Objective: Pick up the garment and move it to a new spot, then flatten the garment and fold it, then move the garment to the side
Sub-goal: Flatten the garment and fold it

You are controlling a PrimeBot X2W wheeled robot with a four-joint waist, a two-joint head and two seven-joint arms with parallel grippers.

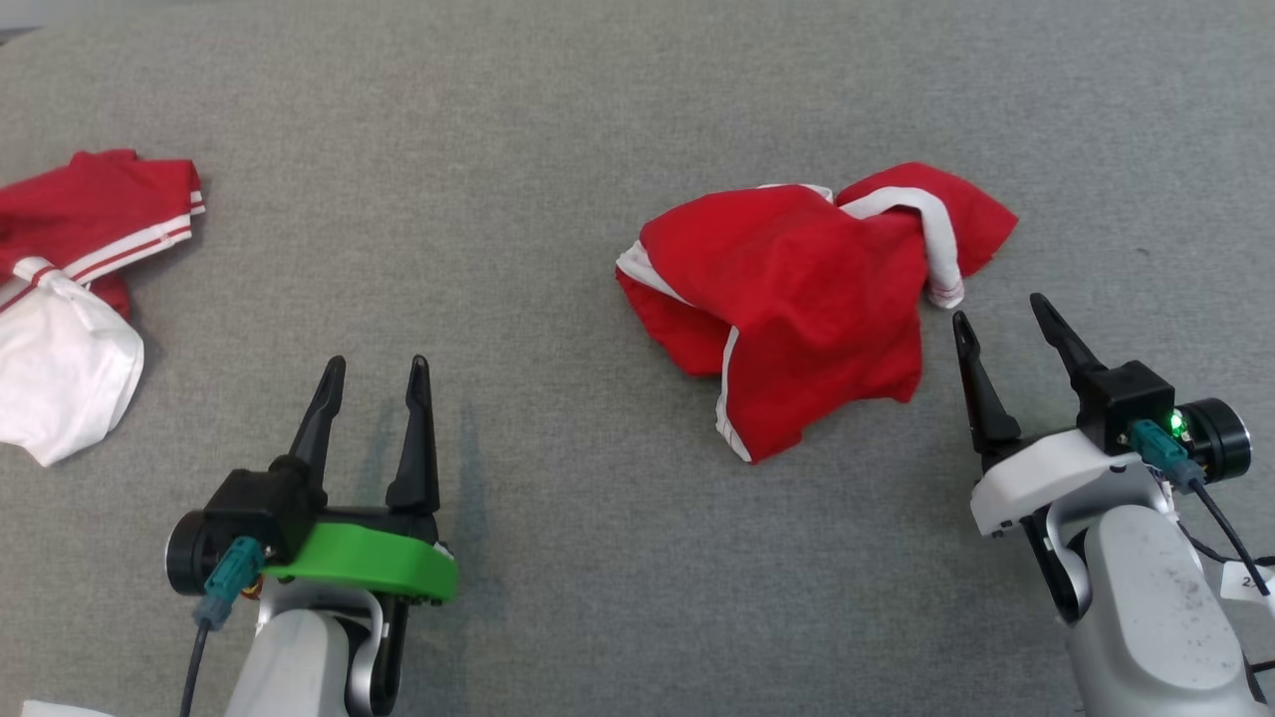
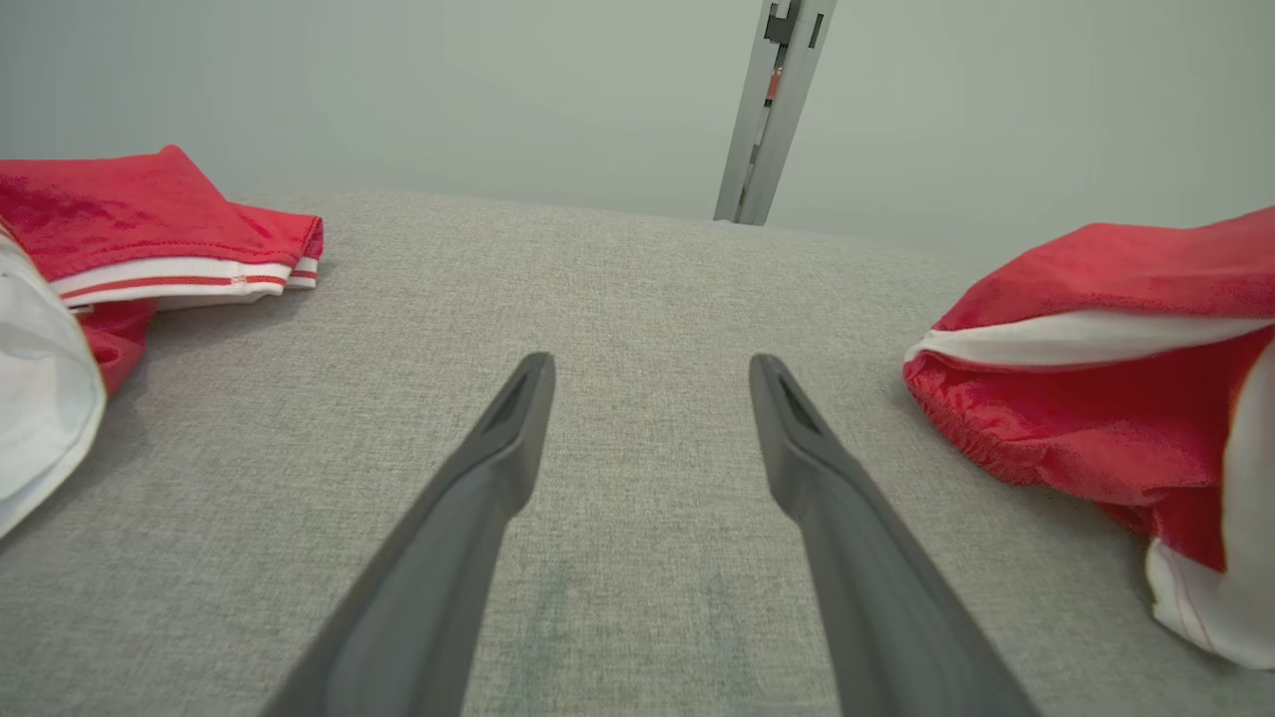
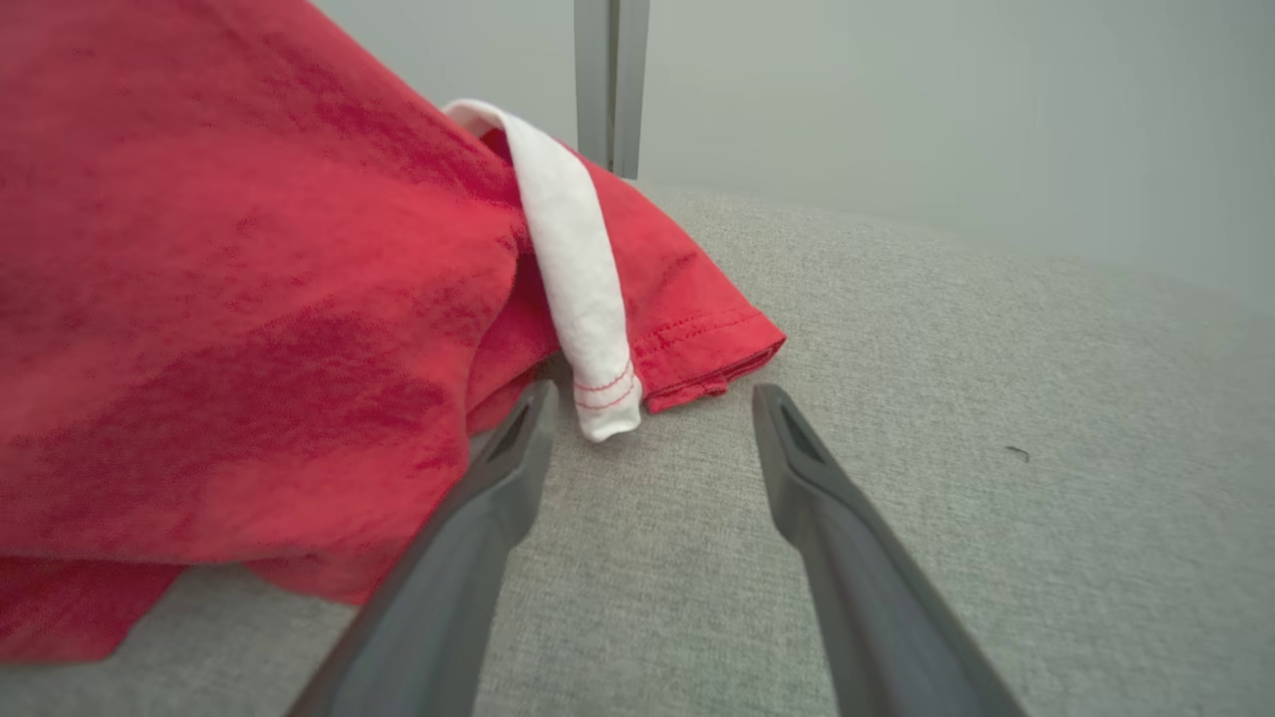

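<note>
Fingers (image 1: 416, 438) of the left gripper (image 1: 378, 363) stand spread apart with nothing between them, hovering over bare cloth toward the near edge of the worktop (image 1: 598, 149), left of its middle. In the left wrist view the left gripper (image 2: 649, 363) frames only grey weave, with 2 faint shadows beneath it. The right gripper (image 1: 997, 309) is likewise released, its 2 fingers parted and empty, near the worktop's right side.

The garment (image 1: 797, 299), red with white trim, lies crumpled in a heap right of the worktop's middle, between the 2 grippers and closer to the right 1. A white band (image 1: 936, 249) drapes over its right end. In the right wrist view the right gripper (image 3: 654, 393) sits just beside the garment (image 3: 249, 299): the band (image 3: 583, 289) ends between the fingertips' line and the heap, and whether the left fingertip touches the red fold above it cannot be told.

A second garment (image 1: 90, 219), red and white, lies at the worktop's left side, well apart from the first.

The worktop is covered in grey woven fabric, flat, with a small dark speck (image 3: 1016, 453) on it. Beyond its far edge is a plain pale wall (image 2: 398, 90) and a grey metal post (image 2: 772, 110) rising upright.
</note>
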